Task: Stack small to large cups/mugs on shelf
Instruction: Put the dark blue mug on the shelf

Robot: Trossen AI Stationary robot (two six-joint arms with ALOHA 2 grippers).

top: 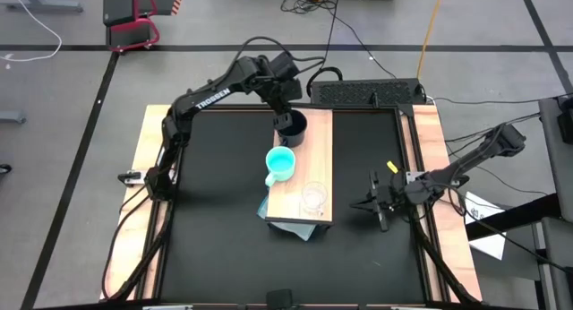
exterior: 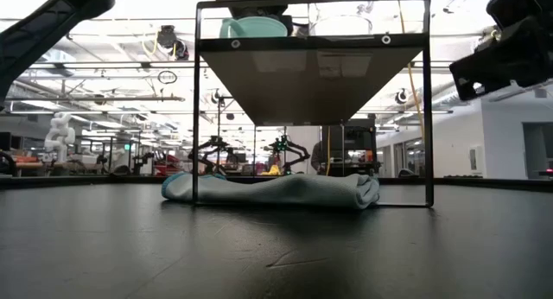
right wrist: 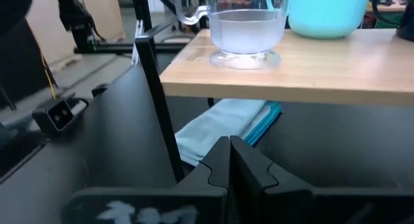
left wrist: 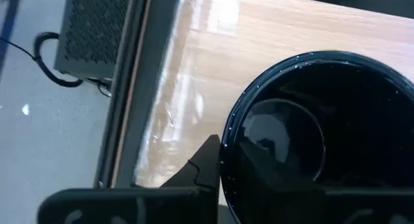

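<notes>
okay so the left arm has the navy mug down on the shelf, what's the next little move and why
Probably open the left gripper fully and lift clear. The navy mug stands on the shelf at the far end, in line with the turquoise mug and glass mug, so the row looks complete.

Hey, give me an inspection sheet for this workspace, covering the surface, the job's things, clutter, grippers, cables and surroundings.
Surface: black table with wooden side strips.
Job's things: raised shelf holds three in a row, dark navy mug at the far end, turquoise mug in the middle, clear glass mug nearest.
Clutter: folded light-blue cloth lies under the shelf.
Grippers: left gripper is at the navy mug's rim; right gripper is shut, empty, beside the shelf.
Cables: black and orange leads run across the floor beyond the table.
Surroundings: red-framed stand on the floor; open workshop behind; no person seen.
</notes>
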